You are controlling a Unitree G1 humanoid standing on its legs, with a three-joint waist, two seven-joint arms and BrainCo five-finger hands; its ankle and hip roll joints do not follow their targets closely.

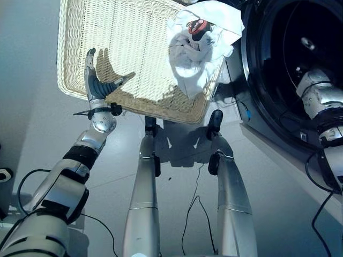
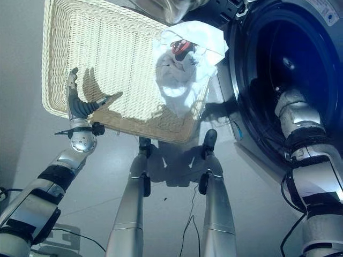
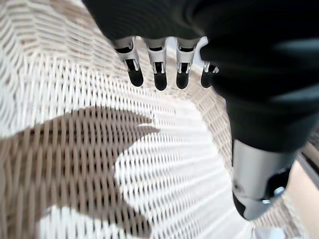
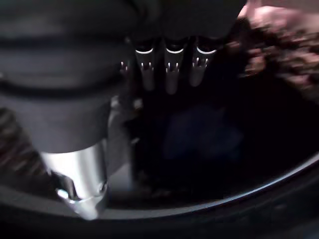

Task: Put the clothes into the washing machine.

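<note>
My right hand [image 4: 167, 74] is reaching into the dark drum of the washing machine [image 1: 300, 69], which stands at about two o'clock from me, and in its own wrist view the fingers hang straight and relaxed with nothing between them; a dim bluish patch lies deep in the drum beyond them, too dark for me to say what it is. So I judge that I am at the delivery end of a load, with this hand emptied and ready to come out. My left hand [image 1: 95, 80] hovers over the wicker basket [image 1: 72, 80] at about ten o'clock, near its closer rim, fingers straight and spread with the thumb out, gripping nothing, only bare weave beneath it. What remains to be moved is the bundle of white clothes [image 1: 195, 53] with a red and black patch on top, heaped in the basket's corner at roughly one o'clock, draping over the rim on the side just beside the machine's door opening. The next move, as I see it, calls for drawing my right arm clear of the drum and getting a hand across to that heap, closing on a good gather of cloth so nothing trails. The basket rim and the lip of the door ring are the likeliest places for dangling fabric to catch on the way across.
</note>
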